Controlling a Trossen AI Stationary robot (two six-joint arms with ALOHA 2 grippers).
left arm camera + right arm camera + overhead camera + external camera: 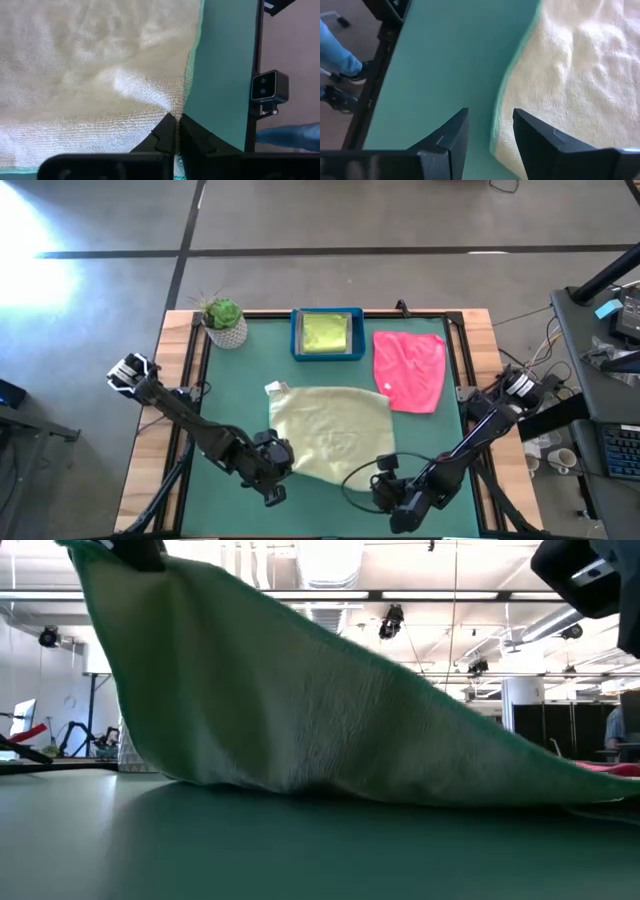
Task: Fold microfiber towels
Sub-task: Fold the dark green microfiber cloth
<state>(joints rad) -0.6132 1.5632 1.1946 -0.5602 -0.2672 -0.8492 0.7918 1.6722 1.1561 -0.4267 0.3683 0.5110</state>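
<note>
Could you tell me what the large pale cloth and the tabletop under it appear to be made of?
The pale cloth looks like soft microfiber terry: the left wrist view shows a fuzzy looped weave that drapes and wrinkles. The tabletop seems to be a smooth, matte green mat, flat and free of texture; whether it is rubber or vinyl is unclear.

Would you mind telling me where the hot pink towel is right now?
In the high view, the hot pink towel lies flat on the table's right side, just right of the blue tray and beyond the pale sage towel.
</note>
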